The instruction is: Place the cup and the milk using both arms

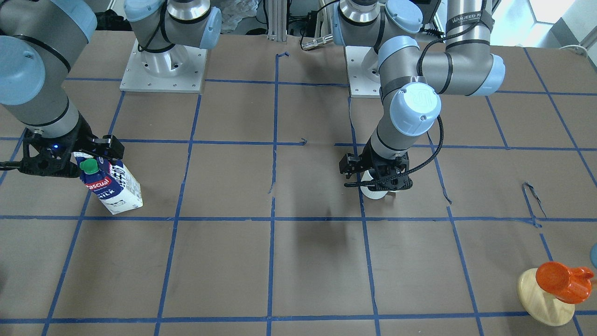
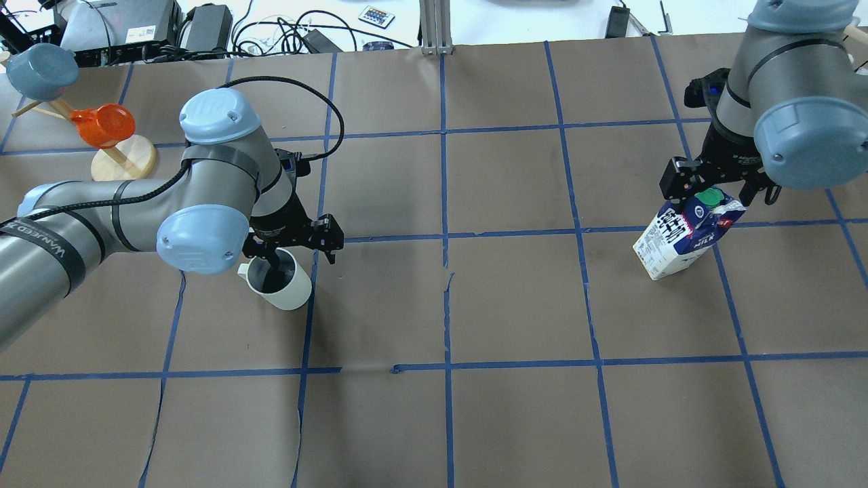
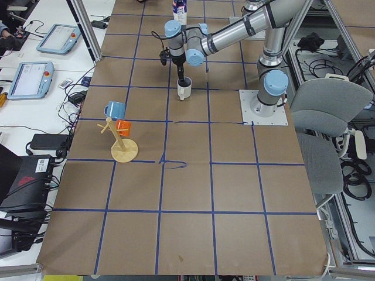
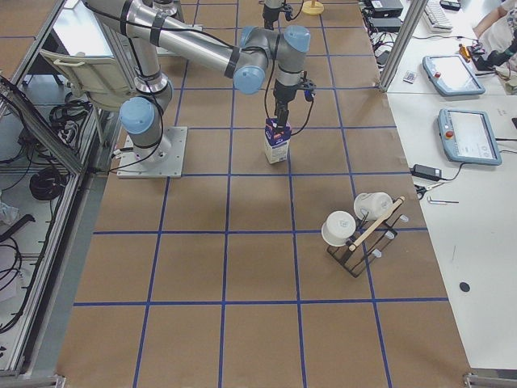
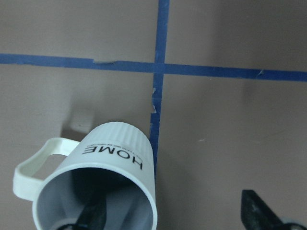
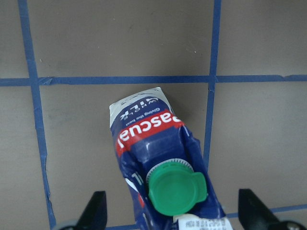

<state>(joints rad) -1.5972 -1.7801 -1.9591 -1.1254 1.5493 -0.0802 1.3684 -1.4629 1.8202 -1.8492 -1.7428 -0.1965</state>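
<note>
The white cup [image 2: 288, 291] with "HOME" lettering [image 5: 115, 154] stands on the brown table, left of centre in the overhead view. My left gripper [image 2: 298, 254] is open over it, with one finger inside the cup and the other outside its wall; in the front view the gripper [image 1: 380, 179] hides most of the cup [image 1: 373, 192]. The blue and white milk [image 2: 681, 237] carton stands upright at the right. My right gripper [image 2: 712, 196] is open around its green-capped top, with its fingers [image 6: 96, 213] clear of the carton [image 6: 153, 139].
A round wooden stand [image 2: 122, 159] holding an orange cup [image 2: 102, 125] and a blue cup [image 2: 41, 68] is at the far left. A rack with white cups [image 4: 355, 234] shows in the right side view. The arm base plates [image 1: 163, 65] sit near the robot.
</note>
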